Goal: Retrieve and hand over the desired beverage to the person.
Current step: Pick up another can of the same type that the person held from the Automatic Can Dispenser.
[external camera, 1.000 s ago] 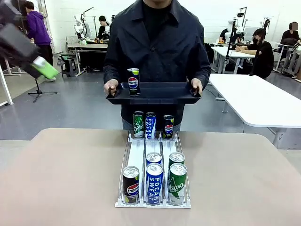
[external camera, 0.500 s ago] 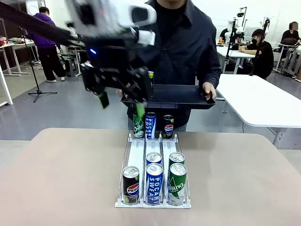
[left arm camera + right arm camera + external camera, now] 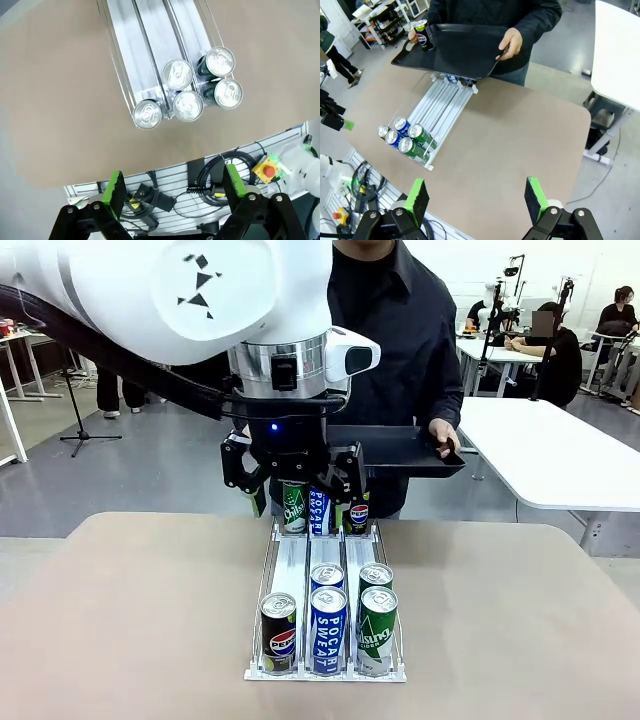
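My left gripper point(image 3: 303, 498) hangs open high above the table by the near end of the can rack point(image 3: 290, 570), in front of the black tray point(image 3: 405, 451) that the person point(image 3: 400, 330) holds out. Nothing is between its green pads point(image 3: 114, 194). In the left wrist view the gripper point(image 3: 174, 189) looks straight down on several can tops point(image 3: 188, 105) at the rack's near end. A Pepsi can point(image 3: 422, 36) stands on the tray point(image 3: 460, 50) in the right wrist view. My right gripper point(image 3: 476, 200) is open and empty, high above the table.
The rack holds a Pepsi point(image 3: 278, 633), a Pocari Sweat point(image 3: 328, 630) and a green can point(image 3: 377, 630) at the front, with more behind. Cables and a red stop button point(image 3: 269, 171) sit below the table's near edge. Bare tabletop point(image 3: 130, 620) lies on both sides.
My left arm swung in from the upper left and came down toward the rack's near end, still high up, now hiding the tray's can in the front view. The person shifted the tray slightly right.
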Motion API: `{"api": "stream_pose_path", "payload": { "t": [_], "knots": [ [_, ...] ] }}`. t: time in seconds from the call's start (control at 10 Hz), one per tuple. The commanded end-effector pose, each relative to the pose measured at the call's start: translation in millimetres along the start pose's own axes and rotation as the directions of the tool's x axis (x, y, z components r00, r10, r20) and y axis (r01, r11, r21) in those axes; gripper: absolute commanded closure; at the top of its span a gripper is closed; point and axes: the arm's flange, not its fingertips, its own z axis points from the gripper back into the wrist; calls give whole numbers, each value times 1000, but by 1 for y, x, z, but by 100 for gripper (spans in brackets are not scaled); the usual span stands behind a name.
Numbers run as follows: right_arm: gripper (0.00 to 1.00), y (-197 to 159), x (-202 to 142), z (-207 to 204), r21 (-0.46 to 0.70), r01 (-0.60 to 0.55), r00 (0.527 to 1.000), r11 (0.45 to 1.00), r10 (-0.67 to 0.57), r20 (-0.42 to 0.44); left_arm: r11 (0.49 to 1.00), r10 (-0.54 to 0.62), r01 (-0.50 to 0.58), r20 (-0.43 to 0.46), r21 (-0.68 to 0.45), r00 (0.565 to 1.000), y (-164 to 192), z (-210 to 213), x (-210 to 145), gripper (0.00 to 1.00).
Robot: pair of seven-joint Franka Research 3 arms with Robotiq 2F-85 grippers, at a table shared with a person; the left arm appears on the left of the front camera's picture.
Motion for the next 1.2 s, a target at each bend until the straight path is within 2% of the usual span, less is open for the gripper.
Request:
{"api": "stream_pose_path", "payload": {
  "t": [0.0,0.1,0.6,0.9,1.1],
  "knots": [
    [0,-1,1,-1,29,-12,1000,999,12,4,997,41,-40,5,-65,999,7,-4,3,0],
    [0,-1,1,-1,29,-12,1000,999,12,4,1000,0,0,0,0,1000,0,0,0,0],
    [0,-1,1,-1,29,-12,1000,999,12,4,1000,-5,5,-5,-18,1000,-3,-3,1,0],
    [0,-1,1,-1,29,-12,1000,999,12,4,998,65,-64,-43,13,997,-28,-59,-12,0],
    [0,-1,1,-1,29,-12,1000,999,12,4,992,116,-114,-32,51,993,-35,-81,-14,0]
  ]
}}
